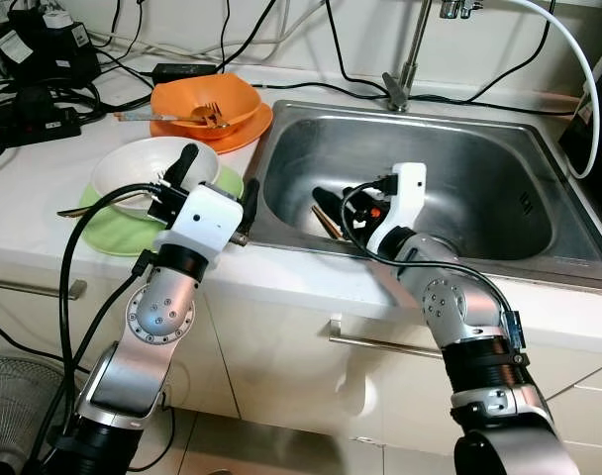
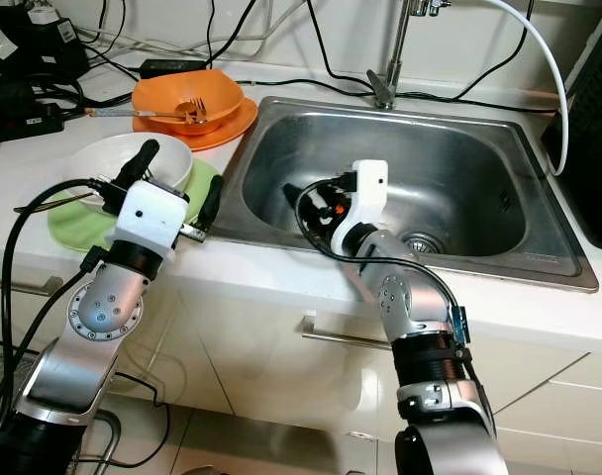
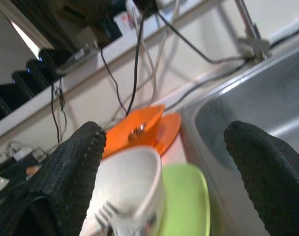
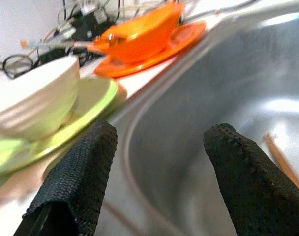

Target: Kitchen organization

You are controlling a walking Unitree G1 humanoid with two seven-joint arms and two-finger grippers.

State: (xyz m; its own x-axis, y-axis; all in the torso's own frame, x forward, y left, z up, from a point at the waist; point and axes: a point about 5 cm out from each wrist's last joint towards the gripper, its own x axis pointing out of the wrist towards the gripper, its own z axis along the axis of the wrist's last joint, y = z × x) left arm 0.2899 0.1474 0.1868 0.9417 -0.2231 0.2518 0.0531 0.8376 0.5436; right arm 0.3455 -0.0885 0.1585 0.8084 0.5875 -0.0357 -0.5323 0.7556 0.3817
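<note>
The left gripper (image 1: 217, 178) hangs over the desk (image 1: 34, 188) at the sink's (image 1: 539, 247) left rim. Just left of it a bowl (image 1: 133, 168) sits on a plate (image 1: 113, 233); behind it, a second bowl (image 1: 204, 99) holding a fork (image 1: 214, 111) sits on another plate (image 1: 251, 129). To its right, the right gripper (image 1: 326, 203) is just over the sink, chopsticks (image 1: 326, 223) beneath it, the faucet (image 1: 405, 69) behind.

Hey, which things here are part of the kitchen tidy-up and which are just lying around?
Part of the job:
- white bowl on green plate
- orange bowl with fork, on orange plate
- chopsticks in the sink
- left gripper, open
- right gripper, open

Just lying about:
- power strip and cables
- tap
- white hose
</note>
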